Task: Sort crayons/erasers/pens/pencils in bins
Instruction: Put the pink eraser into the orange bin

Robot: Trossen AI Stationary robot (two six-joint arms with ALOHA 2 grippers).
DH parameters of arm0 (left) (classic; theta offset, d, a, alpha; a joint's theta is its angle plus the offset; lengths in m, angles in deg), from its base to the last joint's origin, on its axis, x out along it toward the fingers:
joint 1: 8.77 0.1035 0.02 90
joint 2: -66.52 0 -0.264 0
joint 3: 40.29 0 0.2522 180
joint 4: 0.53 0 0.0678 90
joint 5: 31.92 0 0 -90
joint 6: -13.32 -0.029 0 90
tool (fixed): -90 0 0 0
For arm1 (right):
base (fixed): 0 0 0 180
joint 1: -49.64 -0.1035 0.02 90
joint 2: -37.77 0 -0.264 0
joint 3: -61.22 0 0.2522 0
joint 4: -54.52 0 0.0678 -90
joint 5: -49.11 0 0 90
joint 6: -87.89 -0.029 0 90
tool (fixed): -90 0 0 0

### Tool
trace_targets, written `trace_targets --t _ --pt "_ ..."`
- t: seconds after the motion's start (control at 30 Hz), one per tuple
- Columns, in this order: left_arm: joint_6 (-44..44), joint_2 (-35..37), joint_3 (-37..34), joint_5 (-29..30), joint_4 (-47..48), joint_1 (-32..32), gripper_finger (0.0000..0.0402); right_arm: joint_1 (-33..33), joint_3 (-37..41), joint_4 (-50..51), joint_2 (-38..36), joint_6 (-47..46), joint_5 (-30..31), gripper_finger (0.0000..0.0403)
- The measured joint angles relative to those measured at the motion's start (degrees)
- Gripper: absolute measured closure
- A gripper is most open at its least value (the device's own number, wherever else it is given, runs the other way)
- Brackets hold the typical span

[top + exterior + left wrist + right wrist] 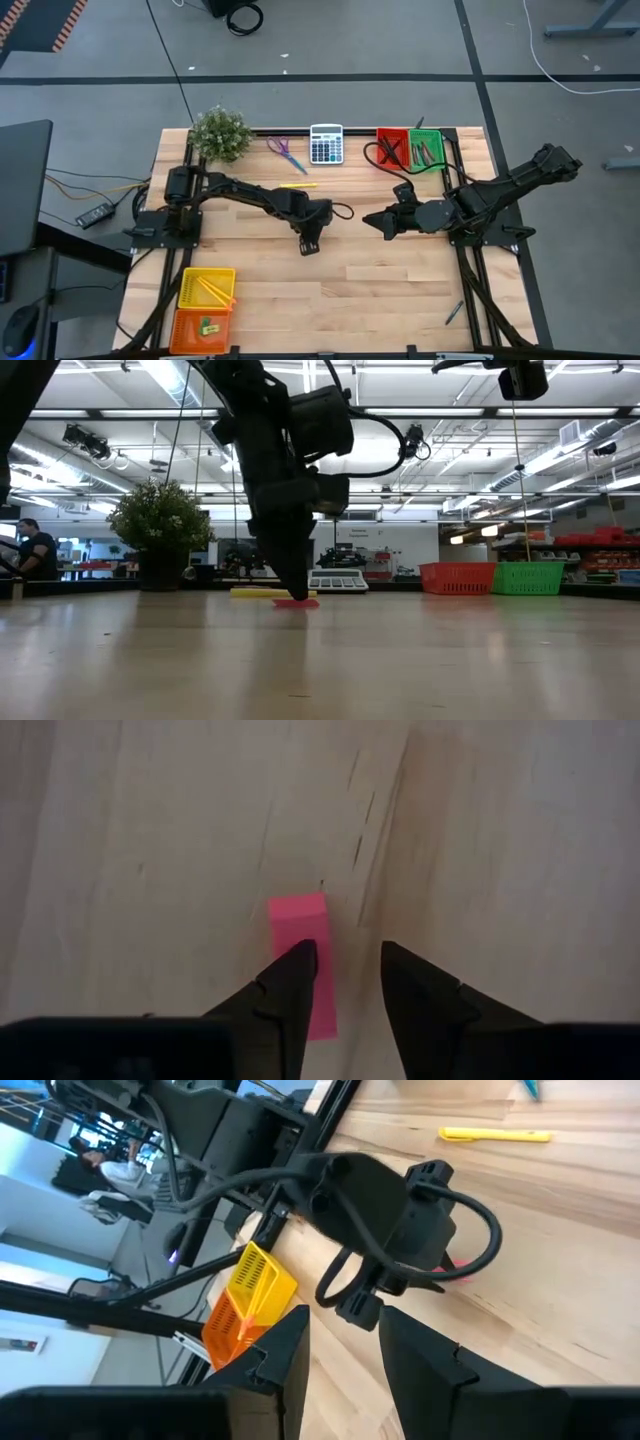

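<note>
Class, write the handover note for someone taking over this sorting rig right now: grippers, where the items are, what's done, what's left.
Left gripper: down at mid-table, open, one finger overlapping the pink eraser, which lies flat on the wood; not gripped.
Right gripper: waiting above mid-table, open, empty.
Done: yellow bin holds pencils, orange bin a green eraser, both at the near left; red bin and green bin, at the far right, hold sticks.
Left: pink eraser, the yellow pen near the calculator, and a dark pen at the near right edge.
</note>
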State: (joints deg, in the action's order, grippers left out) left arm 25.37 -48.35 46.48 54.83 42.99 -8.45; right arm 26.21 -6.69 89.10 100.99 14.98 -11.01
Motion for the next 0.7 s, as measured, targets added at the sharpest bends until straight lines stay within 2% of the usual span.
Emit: trace_targets --t 0.3,0.6,0.7 --pt "1.48 0.33 -0.04 2.03 0.08 -0.39 0.0299 0.01 0.0 0.14 -0.02 -0.19 -0.21 0.0274" --pt "1.87 4.06 -0.45 2.46 0.32 1.04 0.0386 0.01 0.0 0.3 -0.01 0.13 -0.18 0.0274" --pt "1.96 4.6 -0.36 1.77 1.02 1.7 0.0394 0.01 0.0 0.66 -0.02 0.47 -0.16 0.0274"
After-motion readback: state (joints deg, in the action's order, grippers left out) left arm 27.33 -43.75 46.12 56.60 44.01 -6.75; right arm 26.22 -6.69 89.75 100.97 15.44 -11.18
